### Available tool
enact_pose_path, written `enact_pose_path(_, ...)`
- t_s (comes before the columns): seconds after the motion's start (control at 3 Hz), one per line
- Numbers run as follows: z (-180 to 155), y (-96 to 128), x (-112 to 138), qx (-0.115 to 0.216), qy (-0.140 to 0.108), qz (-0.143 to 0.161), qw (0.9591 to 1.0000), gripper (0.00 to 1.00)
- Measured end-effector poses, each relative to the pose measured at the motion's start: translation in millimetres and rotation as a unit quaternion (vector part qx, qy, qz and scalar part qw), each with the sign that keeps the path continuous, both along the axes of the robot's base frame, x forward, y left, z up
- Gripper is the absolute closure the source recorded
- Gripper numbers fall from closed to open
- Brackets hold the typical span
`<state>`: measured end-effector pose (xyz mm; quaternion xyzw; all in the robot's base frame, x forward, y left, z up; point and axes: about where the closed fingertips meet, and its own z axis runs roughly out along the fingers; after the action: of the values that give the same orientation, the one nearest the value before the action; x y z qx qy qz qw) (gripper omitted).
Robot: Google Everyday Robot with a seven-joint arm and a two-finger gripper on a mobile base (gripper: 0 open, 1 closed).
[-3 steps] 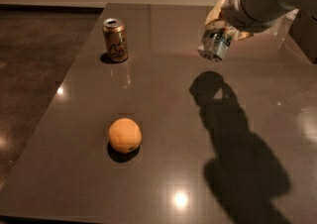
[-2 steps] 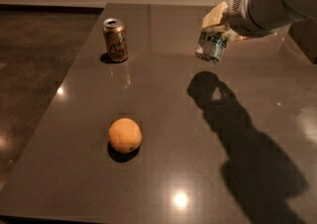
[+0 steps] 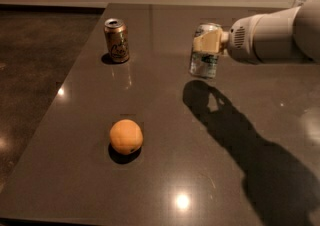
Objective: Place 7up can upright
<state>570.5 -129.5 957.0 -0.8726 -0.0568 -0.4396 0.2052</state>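
Observation:
The 7up can (image 3: 204, 62) is silvery-white with green marks and stands nearly upright, held in the air a little above the dark table (image 3: 165, 170), right of centre toward the back. My gripper (image 3: 209, 43) comes in from the right on a white arm and is shut on the can's upper half; its pale yellow finger (image 3: 208, 42) covers part of the label. The can's shadow falls on the table just below and right of it.
A gold-brown can (image 3: 116, 40) with dark script stands upright at the back left. An orange (image 3: 126, 137) lies on the table at front left of centre. The table's left edge runs diagonally, with dark floor beyond it.
My arm has moved slightly to the left and lowered. The 7up can has turned from tilted to nearly upright and moved down toward the table.

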Motion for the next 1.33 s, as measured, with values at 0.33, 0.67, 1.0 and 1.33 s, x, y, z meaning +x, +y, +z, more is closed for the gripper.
enact_pose_path(0.33,-10.6,8.5,-6.2,-0.027,-0.07,0.028,0.9967,1.0)
enact_pose_path(0.67,-18.2,14.5,-1.5,-0.071,-0.136,0.059,0.9863,1.0)
enact_pose_path(1.0,-29.8,20.9,6.9,-0.126,-0.199,0.095,0.9671,1.0)
enact_pose_path(1.33,-36.0,23.4,11.4,-0.143,-0.226,0.104,0.958,1.0)
